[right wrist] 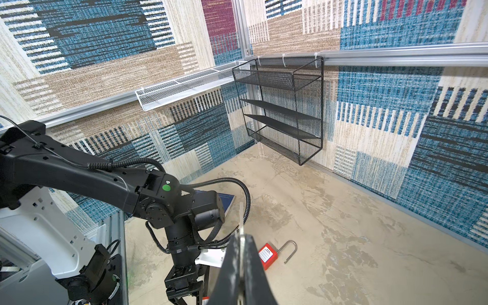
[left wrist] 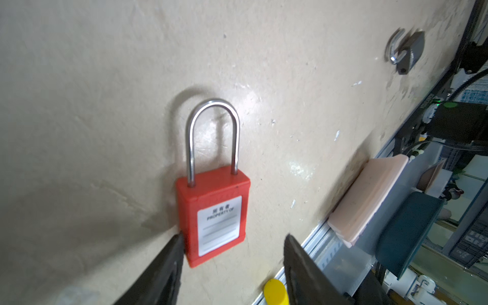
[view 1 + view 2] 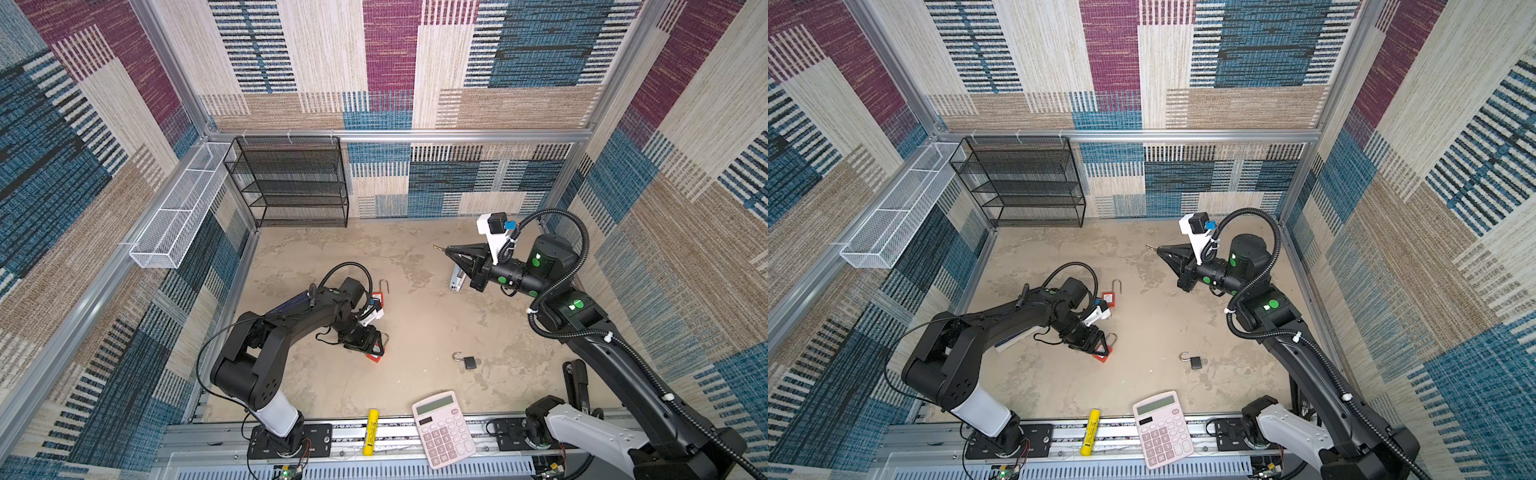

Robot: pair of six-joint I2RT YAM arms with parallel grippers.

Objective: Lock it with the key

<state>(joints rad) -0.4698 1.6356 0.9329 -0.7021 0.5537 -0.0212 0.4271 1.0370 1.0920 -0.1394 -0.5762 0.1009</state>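
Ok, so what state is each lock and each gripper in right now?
Near red lock: shackle closed, lying flat.
Far red lock: shackle open.
Grey lock: shackle open.
Left gripper: open, around the near red lock.
Right gripper: shut on key.

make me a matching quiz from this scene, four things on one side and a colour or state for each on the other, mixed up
Things:
1 calculator
2 tube on the front rail
3 small dark padlock
4 key

Colour or state:
a yellow
b shackle open
c pink
d pinched in the right hand

Pairs: 1-c, 2-a, 3-b, 4-d
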